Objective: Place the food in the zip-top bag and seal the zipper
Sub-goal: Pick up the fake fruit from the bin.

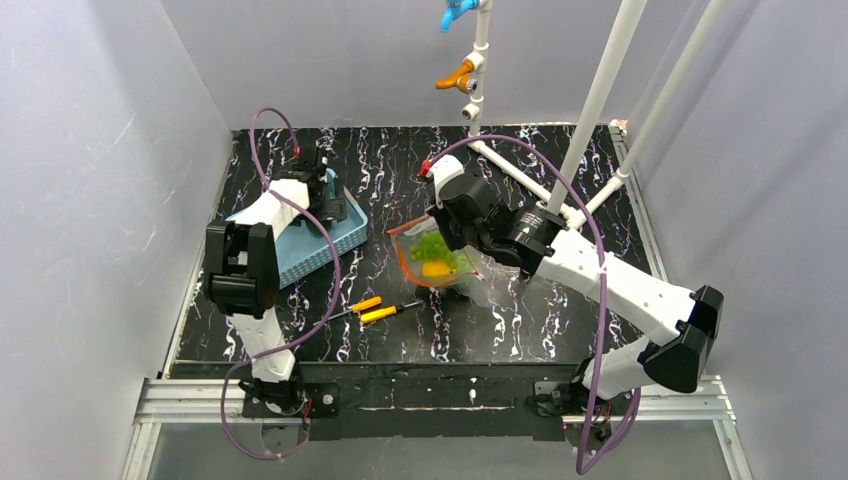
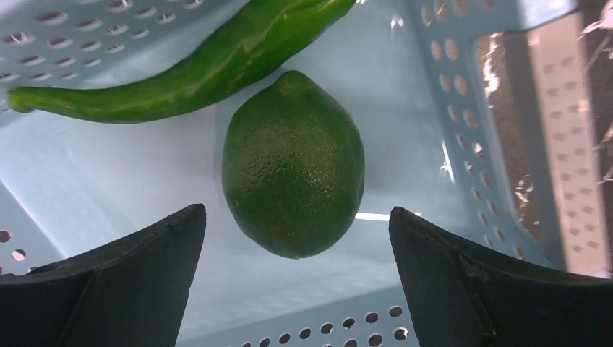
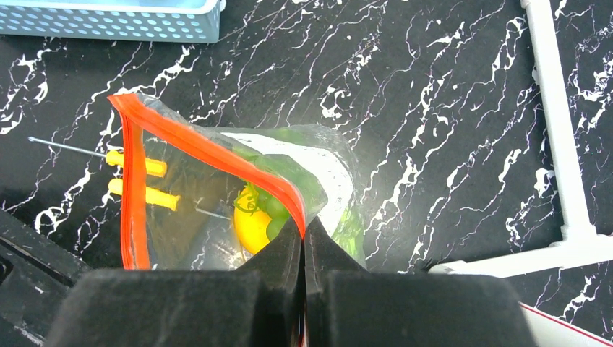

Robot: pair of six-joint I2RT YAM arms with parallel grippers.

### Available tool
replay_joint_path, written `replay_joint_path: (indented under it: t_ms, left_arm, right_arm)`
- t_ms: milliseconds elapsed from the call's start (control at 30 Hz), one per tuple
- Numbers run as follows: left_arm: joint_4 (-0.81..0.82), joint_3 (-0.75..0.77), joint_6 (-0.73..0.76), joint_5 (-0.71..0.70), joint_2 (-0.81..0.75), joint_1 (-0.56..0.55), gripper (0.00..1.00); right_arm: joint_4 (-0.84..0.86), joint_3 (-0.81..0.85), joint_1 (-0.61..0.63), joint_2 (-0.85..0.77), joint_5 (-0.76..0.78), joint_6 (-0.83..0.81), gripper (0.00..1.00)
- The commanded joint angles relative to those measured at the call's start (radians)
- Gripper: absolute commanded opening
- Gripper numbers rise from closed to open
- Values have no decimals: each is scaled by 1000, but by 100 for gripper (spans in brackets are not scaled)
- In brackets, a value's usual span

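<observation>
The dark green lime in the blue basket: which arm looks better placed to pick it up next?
Left. The left gripper, open, hangs over the lime in the basket, a finger on each side. The right gripper is shut on the zip-top bag's zipper, holding the mouth open.

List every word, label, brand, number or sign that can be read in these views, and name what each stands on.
No text can be read in any view.
The zip-top bag, its red-orange zipper, the light blue basket, the lime and the orange-handled screwdrivers show no print.
Any marking on the right arm is too small to read.
</observation>
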Motion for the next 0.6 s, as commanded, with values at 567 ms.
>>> replay_joint_path:
  t_ms: [567]
  left_arm:
    - [-48, 51, 2, 28, 61, 21, 75]
  right_arm:
    - [26, 38, 5, -9, -8, 15, 1]
